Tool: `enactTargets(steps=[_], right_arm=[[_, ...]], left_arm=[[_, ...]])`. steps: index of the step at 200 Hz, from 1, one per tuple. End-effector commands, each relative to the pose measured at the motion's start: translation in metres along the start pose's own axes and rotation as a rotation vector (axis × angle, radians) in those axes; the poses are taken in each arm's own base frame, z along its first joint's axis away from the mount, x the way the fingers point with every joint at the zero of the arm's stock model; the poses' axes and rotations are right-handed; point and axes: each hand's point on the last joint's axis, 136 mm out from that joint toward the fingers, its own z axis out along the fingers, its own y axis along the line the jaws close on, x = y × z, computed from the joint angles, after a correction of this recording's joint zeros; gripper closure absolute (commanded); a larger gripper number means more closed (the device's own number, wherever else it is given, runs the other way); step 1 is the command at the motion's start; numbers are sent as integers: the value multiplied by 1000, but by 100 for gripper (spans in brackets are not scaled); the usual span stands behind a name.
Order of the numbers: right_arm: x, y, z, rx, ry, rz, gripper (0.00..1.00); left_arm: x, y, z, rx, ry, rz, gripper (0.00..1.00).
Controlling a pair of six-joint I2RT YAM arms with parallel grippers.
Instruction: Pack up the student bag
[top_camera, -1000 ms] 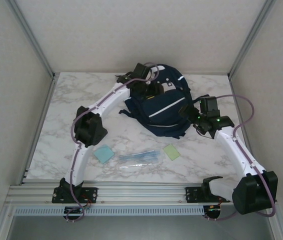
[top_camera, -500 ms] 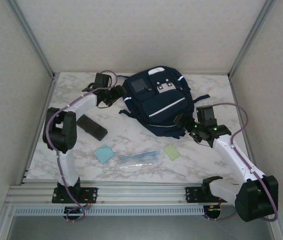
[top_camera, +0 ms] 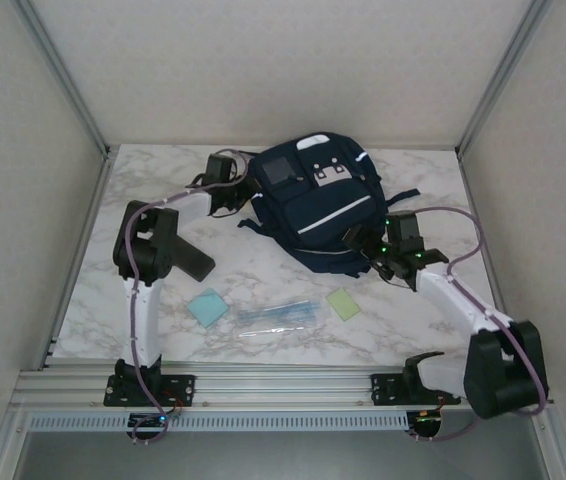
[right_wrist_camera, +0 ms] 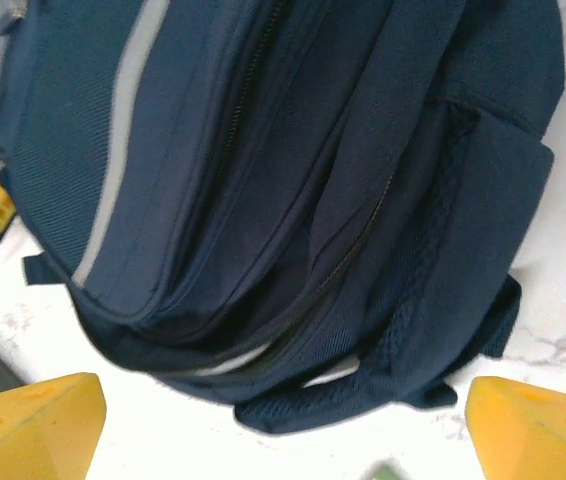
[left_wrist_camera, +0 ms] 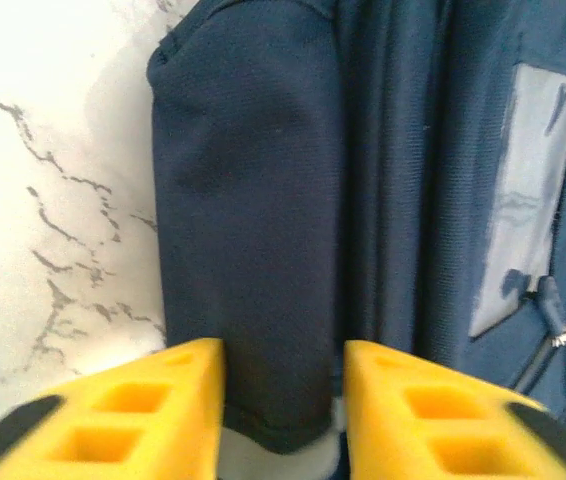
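Note:
The student bag [top_camera: 315,212], dark navy with a thin white stripe and a grey patch, lies at the back middle of the marble table. My left gripper [top_camera: 240,197] is at the bag's left side. In the left wrist view its yellow fingers [left_wrist_camera: 191,385] stand close on either side of a navy fabric fold of the bag [left_wrist_camera: 253,220], and the gripper [left_wrist_camera: 283,352] is still partly open around that fold. My right gripper [top_camera: 363,243] is at the bag's near right corner. It [right_wrist_camera: 283,392] stands wide open, and the bag's zip and a padded loop [right_wrist_camera: 363,385] lie just ahead of it.
A black case [top_camera: 188,258] lies left of the bag by the left arm. Nearer the front edge lie a light blue square [top_camera: 208,307], a clear pouch of pens [top_camera: 278,315] and a green square [top_camera: 343,303]. Walls close in the table on three sides.
The left arm swung off the bag's top to the left, then came in to the bag's left side, and its jaws narrowed on the fold. The right gripper moved in to the bag's near corner.

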Motion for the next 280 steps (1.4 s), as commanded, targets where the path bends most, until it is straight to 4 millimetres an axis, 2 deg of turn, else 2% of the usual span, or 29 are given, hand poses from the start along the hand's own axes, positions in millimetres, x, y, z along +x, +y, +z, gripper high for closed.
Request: enactTargets(steps=[1,13,35,48,63,77,104,116,125,139,149,186,208,228,246,256,274,280], right_arm=[[-17,15,12,-35,-38,-11,10],[-23,12,19,-4,-47,-7,10],[-35,11,32,39,-67,-27,14],[-46,12,41,61,-75,-61,23],[-63,19,50,80,-87,-96,44],[-75,24,57,96,-86,-122,52],[-92,31,67,134,-64,-156,51],[-95,35,65,152,-44,-168,45],[-95,37,60,157,-28,-169,37],[-87,41,48,149,6,-174,25],[-78,41,34,156,30,-177,22],[-35,47,-23,199,62,-257,19],[-5,67,-34,138,80,-293,20],[25,97,-25,38,92,-332,26],[48,129,-4,-66,80,-359,46],[61,144,10,-106,83,-368,52],[76,162,34,-130,81,-384,55],[88,170,40,-136,85,-414,56]], left_arm=[[7,-4,12,40,29,-21,88],[10,-3,11,51,42,-26,100],[20,-1,-3,64,54,-51,100],[28,-3,-21,78,53,-71,100],[40,-7,-41,89,56,-75,100],[52,-11,-56,92,62,-70,100],[71,-22,-77,122,57,-87,100],[72,-30,-86,131,40,-91,100],[72,-36,-92,126,25,-90,100],[69,-47,-100,130,4,-90,100],[66,-55,-106,144,-6,-98,100],[54,-74,-126,176,-81,-125,100],[50,-76,-138,179,-133,-133,100],[50,-76,-143,184,-154,-148,100],[52,-80,-146,195,-156,-161,100],[55,-82,-146,197,-155,-163,100],[60,-82,-147,193,-157,-167,100],[62,-82,-147,195,-154,-171,100]])
